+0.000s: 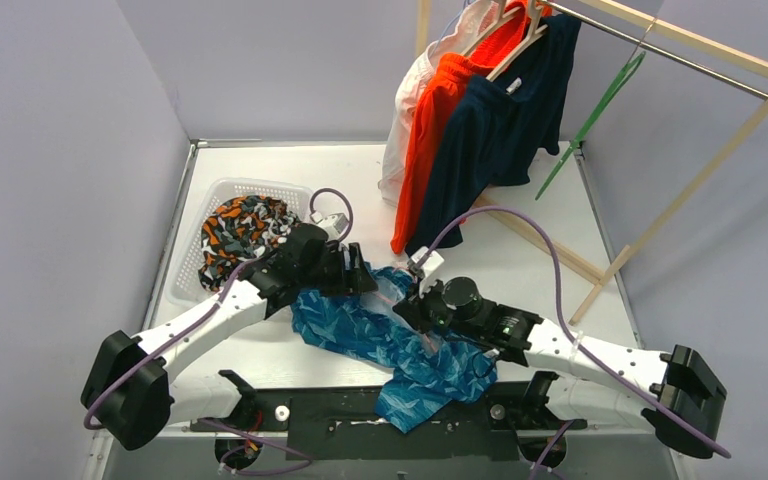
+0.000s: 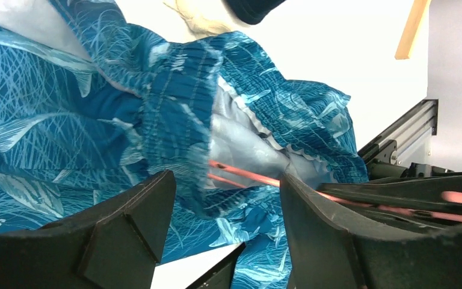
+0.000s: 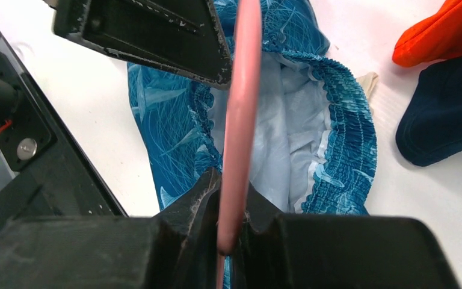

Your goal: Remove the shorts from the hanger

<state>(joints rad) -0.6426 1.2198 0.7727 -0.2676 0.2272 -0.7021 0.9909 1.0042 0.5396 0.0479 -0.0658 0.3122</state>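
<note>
The teal-blue wavy-patterned shorts (image 1: 360,330) lie crumpled on the table between the two arms, still round a thin pink hanger (image 3: 243,90). My right gripper (image 3: 233,180) is shut on that hanger's rod, just right of the waistband (image 3: 349,138). My left gripper (image 2: 227,180) stands open at the left of the waistband, with the shorts (image 2: 66,120) and the pink hanger (image 2: 246,174) showing between its fingers; I cannot tell whether they touch the cloth. In the top view the left gripper (image 1: 360,275) and right gripper (image 1: 415,300) sit close together.
White shorts (image 1: 405,120), orange shorts (image 1: 430,130) and navy shorts (image 1: 500,130) hang on the wooden rack (image 1: 700,180) at the back right, beside an empty green hanger (image 1: 600,110). A white basket (image 1: 220,185) at the left holds camouflage shorts (image 1: 245,225).
</note>
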